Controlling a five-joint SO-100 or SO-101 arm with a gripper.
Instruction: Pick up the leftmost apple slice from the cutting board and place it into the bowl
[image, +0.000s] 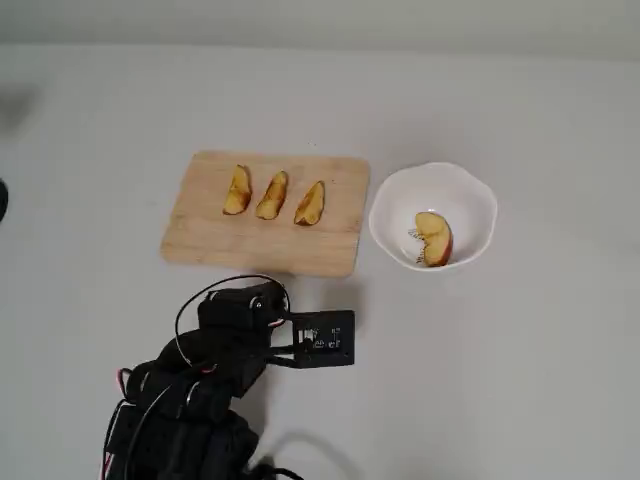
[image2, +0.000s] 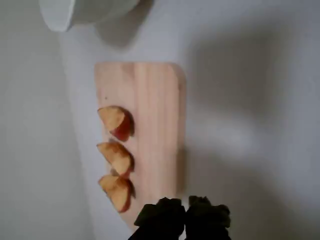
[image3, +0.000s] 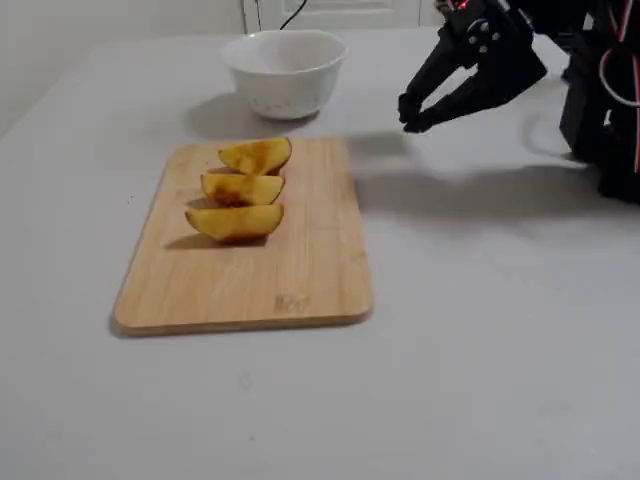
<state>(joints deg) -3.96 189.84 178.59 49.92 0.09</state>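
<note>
The apple slice (image: 434, 238), broad with a red skin edge, lies inside the white bowl (image: 388, 198), which stands right of the cutting board (image: 330, 243) in the overhead view. In the fixed view the bowl (image3: 285, 85) hides the slice. My gripper (image3: 411, 115) is shut and empty. It hangs above the bare table, right of the bowl and beyond the board's (image3: 250, 285) right edge in the fixed view. In the wrist view the gripper (image2: 186, 216) is at the bottom edge, over the board's (image2: 155, 95) end, with the bowl (image2: 70, 12) at the top left.
Three narrower brown slices (image: 238, 190) (image: 272, 195) (image: 311, 203) lie in a row on the board's far half. They also show in the fixed view (image3: 240, 190) and the wrist view (image2: 116, 156). The arm's body (image: 190, 400) and wrist camera mount (image: 322, 340) sit below the board.
</note>
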